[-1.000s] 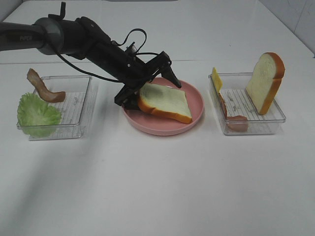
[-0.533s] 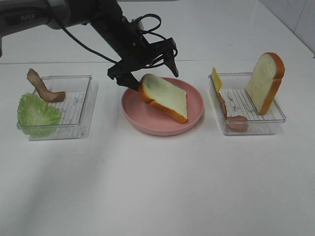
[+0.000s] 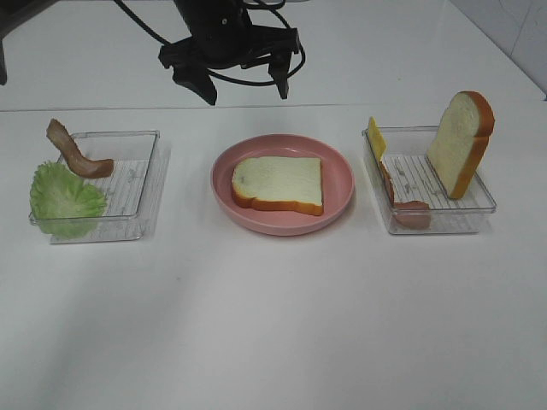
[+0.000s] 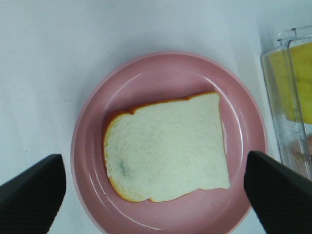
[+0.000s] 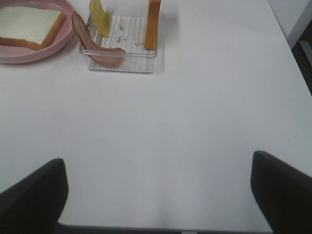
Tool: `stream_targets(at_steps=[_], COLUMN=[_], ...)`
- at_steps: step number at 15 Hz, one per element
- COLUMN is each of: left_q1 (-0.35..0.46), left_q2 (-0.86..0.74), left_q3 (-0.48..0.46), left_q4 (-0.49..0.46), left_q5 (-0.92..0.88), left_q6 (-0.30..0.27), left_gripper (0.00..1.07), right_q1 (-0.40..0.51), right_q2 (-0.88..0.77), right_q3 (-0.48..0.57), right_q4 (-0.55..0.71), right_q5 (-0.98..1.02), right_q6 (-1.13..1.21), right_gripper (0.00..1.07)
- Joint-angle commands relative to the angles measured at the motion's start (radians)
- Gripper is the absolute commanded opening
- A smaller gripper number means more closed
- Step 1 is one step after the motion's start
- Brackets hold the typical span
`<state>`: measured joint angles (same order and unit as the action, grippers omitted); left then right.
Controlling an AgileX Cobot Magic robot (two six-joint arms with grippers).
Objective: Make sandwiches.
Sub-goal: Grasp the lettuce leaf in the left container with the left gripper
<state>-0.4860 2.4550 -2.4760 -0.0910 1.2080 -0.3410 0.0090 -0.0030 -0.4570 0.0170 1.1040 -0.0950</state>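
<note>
We are holding our left gripper (image 3: pixel 246 92) high above the far side of the white table (image 3: pixel 273 325), behind the round pink plate (image 3: pixel 338 164). Its two dark fingers (image 3: pixel 208 92) are standing wide apart and gripping nothing. Its wrist camera is looking straight down on the plate, where one bread slice (image 3: pixel 278 182) is lying flat, white face up with an orange-brown crust, touching only the plate.

Our right gripper (image 5: pixel 156 195) is hanging over bare table, well apart from the right tray (image 3: pixel 480 205), with its jaws also spread wide and empty.

In that clear tray a second bread slice (image 3: pixel 461 141) is standing on edge, leaning toward the far right corner. A yellow cheese square (image 3: pixel 376 137) is tilting up at the far left corner, and a bacon strip (image 3: pixel 410 209) is running along the left wall to the near side.

In the left tray (image 3: pixel 144 141) a ruffled lettuce leaf (image 3: pixel 64 198) is spilling over the near left corner. Another curled bacon piece (image 3: pixel 77 154) is resting on the far left rim.
</note>
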Motion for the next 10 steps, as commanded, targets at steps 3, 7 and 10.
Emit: stream_targets(at_steps=[3,7,10], left_q1=[-0.003,0.027,0.102], left_q2=[-0.078,-0.272,-0.439], left_q3=[0.005,0.208,0.408], left_q4=[-0.001,0.024,0.029], left_q5=[0.109,0.109,0.109], left_q6=[0.080,0.133,0.153], left_gripper=[0.91,0.91,0.90], right_q1=[-0.003,-0.003,-0.003], right_q2=[-0.028,-0.028,-0.028], right_q3=[0.003,0.003,0.003], right_q4=[-0.001,-0.001,-0.001], right_q5=[-0.005,-0.005,-0.005], right_q6=[-0.006,-0.006,-0.006], right_gripper=[0.99,0.99,0.99])
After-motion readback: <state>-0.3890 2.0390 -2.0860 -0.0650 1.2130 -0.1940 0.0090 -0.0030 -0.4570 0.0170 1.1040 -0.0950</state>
